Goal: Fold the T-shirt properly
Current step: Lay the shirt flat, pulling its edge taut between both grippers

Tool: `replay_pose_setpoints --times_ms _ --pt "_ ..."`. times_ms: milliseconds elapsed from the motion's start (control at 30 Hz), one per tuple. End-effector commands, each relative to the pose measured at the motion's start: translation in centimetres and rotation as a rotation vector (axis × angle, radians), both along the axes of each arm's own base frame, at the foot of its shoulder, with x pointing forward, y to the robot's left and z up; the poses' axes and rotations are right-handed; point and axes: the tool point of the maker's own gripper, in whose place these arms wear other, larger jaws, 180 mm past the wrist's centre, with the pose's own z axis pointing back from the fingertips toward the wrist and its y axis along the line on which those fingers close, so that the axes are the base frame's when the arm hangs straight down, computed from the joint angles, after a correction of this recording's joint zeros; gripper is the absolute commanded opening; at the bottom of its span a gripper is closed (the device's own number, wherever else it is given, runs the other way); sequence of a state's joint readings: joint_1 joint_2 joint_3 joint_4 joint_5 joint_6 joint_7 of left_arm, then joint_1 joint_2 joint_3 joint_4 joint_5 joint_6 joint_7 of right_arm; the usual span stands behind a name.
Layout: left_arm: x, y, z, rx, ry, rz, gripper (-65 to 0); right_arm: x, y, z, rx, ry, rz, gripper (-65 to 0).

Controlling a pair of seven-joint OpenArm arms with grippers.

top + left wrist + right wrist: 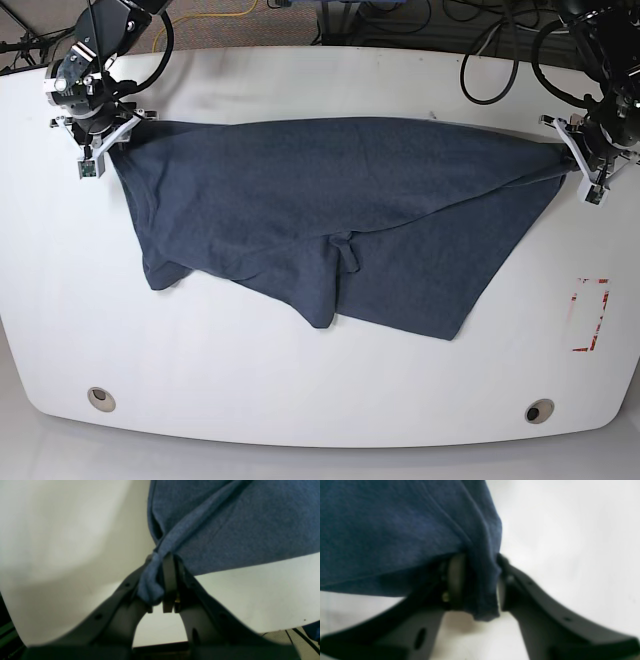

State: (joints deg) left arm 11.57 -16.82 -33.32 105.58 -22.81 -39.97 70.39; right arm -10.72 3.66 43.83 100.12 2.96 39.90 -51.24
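So far the T-shirt [330,230] is only stretched out, not folded. It lies across the far half of the white surface [300,380], pulled taut between two corners, with its near edge sagging in loose, uneven flaps and a pucker near the middle. The left claw [166,580] is clamped shut on a bunched corner at the base view's right. The right claw [476,585] has its jaws parted around the other corner, the cloth hanging between them; whether it grips I cannot tell. No neat fold shows: smoothing, sleeves and every fold appear left to do.
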Motion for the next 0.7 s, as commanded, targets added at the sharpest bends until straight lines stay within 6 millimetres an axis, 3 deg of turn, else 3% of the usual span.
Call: replay_pose_setpoints --times_ms 0,133,267,400,533,667 --pt "0.7 0.4 1.1 0.016 -0.037 -0.010 -65.0 0.8 -0.3 1.3 -0.017 -0.047 0.009 -35.2" --pt "0.7 0.3 1.1 0.016 -0.037 -0.011 -65.0 1.0 0.5 1.6 -0.008 -0.066 0.008 -25.8" --pt "0.7 0.3 1.1 0.016 -0.037 -0.011 -65.0 1.9 0.6 3.9 -0.051 -0.125 0.019 -13.8" --pt "0.7 0.3 1.1 0.014 -0.037 -0.011 -65.0 2.7 1.4 5.4 -0.057 -0.175 0.022 -6.0" --pt "0.7 0.2 1.0 0.014 -0.036 -0.012 -65.0 4.1 1.7 6.5 -0.062 -0.218 0.031 -3.5" --pt "0.7 0.1 1.0 0.012 -0.035 -0.013 -65.0 6.3 3.8 6.3 -0.040 -0.223 0.109 -3.6"
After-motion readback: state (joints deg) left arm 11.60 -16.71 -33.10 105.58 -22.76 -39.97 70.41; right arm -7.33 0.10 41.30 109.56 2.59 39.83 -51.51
